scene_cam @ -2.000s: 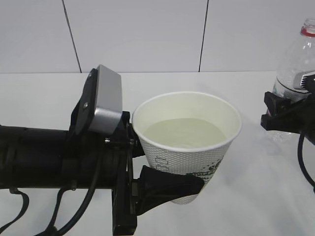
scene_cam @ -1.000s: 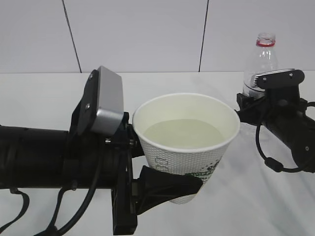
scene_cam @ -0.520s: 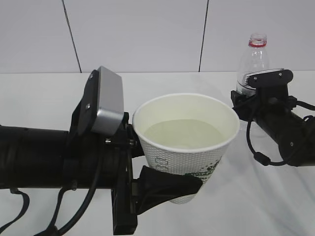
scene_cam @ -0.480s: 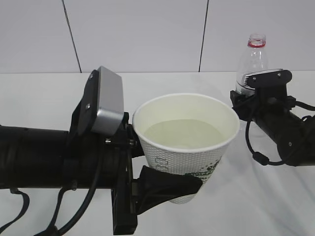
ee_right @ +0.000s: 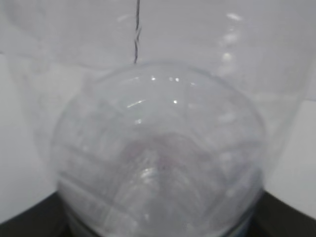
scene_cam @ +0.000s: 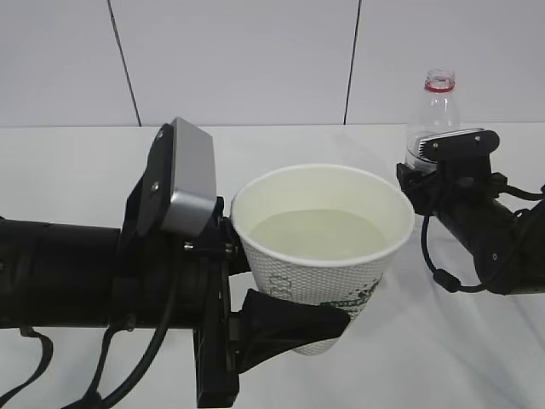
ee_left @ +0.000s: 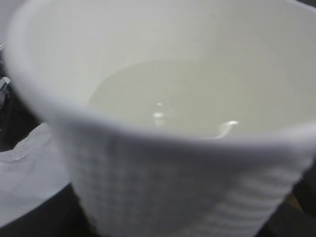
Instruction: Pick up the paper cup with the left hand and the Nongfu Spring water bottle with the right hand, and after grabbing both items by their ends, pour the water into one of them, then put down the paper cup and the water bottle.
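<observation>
I count one cup [scene_cam: 324, 247] with water [scene_cam: 317, 233], clamped in my left gripper [scene_cam: 281, 328]; one bottle [scene_cam: 433, 119], clamped in my right gripper [scene_cam: 426, 183], now farther down-left than before.

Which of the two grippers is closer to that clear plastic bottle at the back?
Right. The right gripper grips the water bottle; the left gripper is well to its left, clamping the paper cup.

Left hand [scene_cam: 285, 319] grips the paper cup [scene_cam: 322, 256] low on its side, cup upright and off the white table [scene_cam: 77, 170], water [scene_cam: 311, 234] pooled inside. Over on the right, the right hand [scene_cam: 430, 183] clasps the Nongfu Spring water bottle [scene_cam: 433, 115], upright, capless, its red neck ring showing.
</observation>
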`<state>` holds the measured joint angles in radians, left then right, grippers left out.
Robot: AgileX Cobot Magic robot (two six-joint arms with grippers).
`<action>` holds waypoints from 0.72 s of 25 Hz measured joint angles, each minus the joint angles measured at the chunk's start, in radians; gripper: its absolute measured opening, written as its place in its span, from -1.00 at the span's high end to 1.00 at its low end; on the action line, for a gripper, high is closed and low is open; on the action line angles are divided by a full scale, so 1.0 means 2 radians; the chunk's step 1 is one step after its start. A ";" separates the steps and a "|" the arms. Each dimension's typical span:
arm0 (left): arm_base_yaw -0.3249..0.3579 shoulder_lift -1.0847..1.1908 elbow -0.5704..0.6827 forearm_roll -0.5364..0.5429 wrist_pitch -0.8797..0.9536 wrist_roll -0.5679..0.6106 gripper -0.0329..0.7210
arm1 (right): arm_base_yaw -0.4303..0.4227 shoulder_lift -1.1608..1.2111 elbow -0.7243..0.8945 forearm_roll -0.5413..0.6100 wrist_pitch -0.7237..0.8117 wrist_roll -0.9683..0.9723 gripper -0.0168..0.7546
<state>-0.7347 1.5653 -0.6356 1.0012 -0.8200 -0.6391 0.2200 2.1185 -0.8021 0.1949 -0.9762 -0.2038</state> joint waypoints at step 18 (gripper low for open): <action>0.000 0.014 0.000 -0.001 -0.014 0.000 -0.31 | 0.000 0.000 -0.001 0.006 -0.017 0.035 -0.49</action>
<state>-0.7347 1.5941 -0.6356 0.9993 -0.8470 -0.6391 0.2200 2.1185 -0.8044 0.2079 -1.0106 -0.1345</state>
